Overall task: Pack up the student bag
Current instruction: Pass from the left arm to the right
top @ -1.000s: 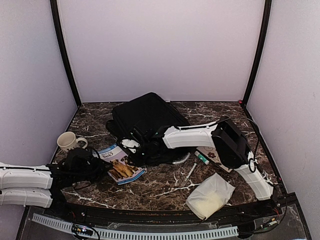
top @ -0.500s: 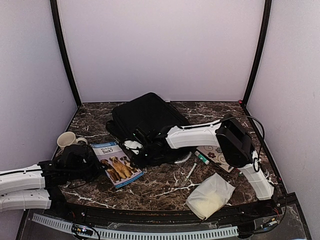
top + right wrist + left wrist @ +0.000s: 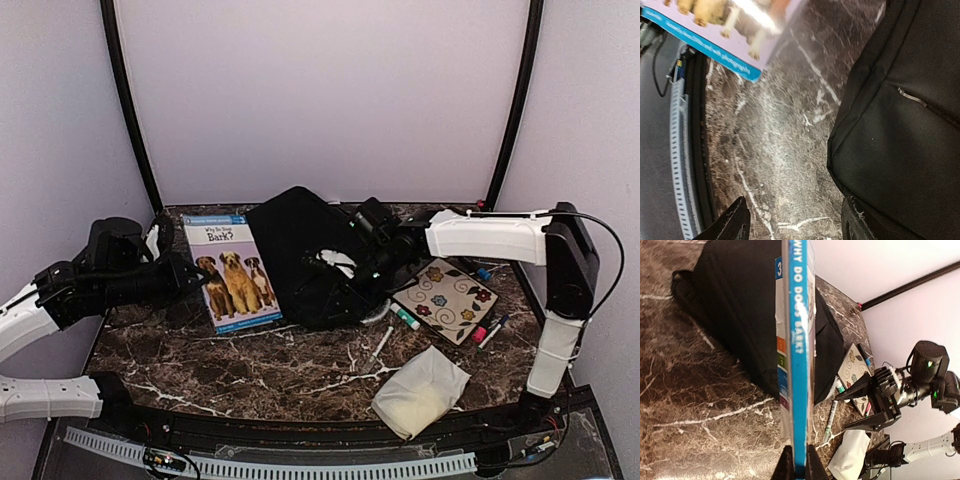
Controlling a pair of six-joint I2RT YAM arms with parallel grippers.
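The student bag [image 3: 300,245] is a large black backpack at the back middle of the table; it also fills the right part of the right wrist view [image 3: 905,125] and lies behind the book in the left wrist view [image 3: 740,305]. My left gripper [image 3: 192,272] [image 3: 800,467] is shut on the spine of a blue dog book [image 3: 230,270] [image 3: 799,355], held upright just left of the bag. My right gripper [image 3: 345,265] [image 3: 795,222] is open over the bag's front edge. One of its fingers [image 3: 855,222] touches the fabric, and only table shows between the jaws.
A floral notebook [image 3: 447,297] lies right of the bag, with markers [image 3: 405,318] and a pen [image 3: 382,343] beside it. A white pouch [image 3: 420,390] sits at the front right. The left arm crosses the table's left side.
My left gripper has shut on the book and lifted it off the table to stand upright. My right arm has drawn back to the right and its jaws have widened.
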